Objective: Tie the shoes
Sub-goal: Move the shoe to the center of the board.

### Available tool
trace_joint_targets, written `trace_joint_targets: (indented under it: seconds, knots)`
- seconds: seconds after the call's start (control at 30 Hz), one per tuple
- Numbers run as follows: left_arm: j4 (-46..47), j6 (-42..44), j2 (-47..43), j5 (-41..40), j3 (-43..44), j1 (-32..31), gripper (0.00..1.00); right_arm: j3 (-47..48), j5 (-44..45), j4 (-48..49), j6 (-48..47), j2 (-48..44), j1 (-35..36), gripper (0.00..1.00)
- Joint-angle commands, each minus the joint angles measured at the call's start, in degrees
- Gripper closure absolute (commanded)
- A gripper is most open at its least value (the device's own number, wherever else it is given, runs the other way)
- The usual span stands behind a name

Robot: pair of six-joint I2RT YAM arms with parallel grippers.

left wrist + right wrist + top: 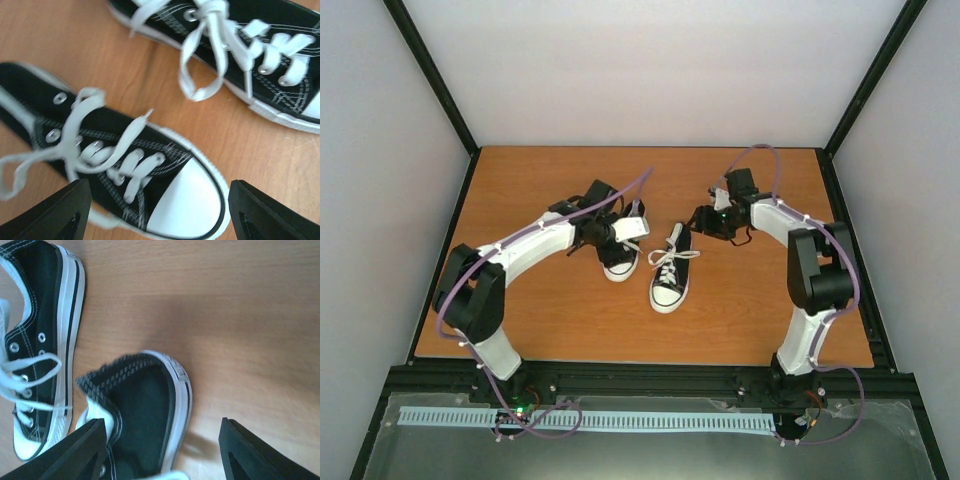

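Two small black shoes with white toe caps stand side by side mid-table: the left shoe (619, 262) and the right shoe (670, 275). My left gripper (618, 235) hovers open over the left shoe; its toe cap (187, 200) lies between the spread fingers (55, 215), touching neither. That shoe's white laces (85, 130) lie loose across it. The right shoe (270, 55) has a lace loop (200, 80) hanging off its side onto the wood. My right gripper (703, 220) is open around the right shoe's heel (150, 405), holding nothing.
The wooden table (520, 180) is walled in by white panels and a black frame (430, 70). The left shoe (42, 335) also shows at the left of the right wrist view. A white slotted rail (590, 420) runs along the near edge by the arm bases.
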Motion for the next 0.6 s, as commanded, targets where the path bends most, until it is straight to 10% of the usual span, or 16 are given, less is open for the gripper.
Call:
trace_joint_targets:
  seconds: [0.0, 0.57]
  knots:
    - [2.55, -8.35, -4.43, -2.21, -2.06, 3.37, 0.22, 4.13, 0.68, 3.01, 2.52, 5.6, 1.72, 0.36]
    - [8.1, -11.98, -8.89, -7.45, -8.62, 9.71, 0.21, 8.67, 9.17, 1.96, 4.29, 6.98, 3.72, 0.44]
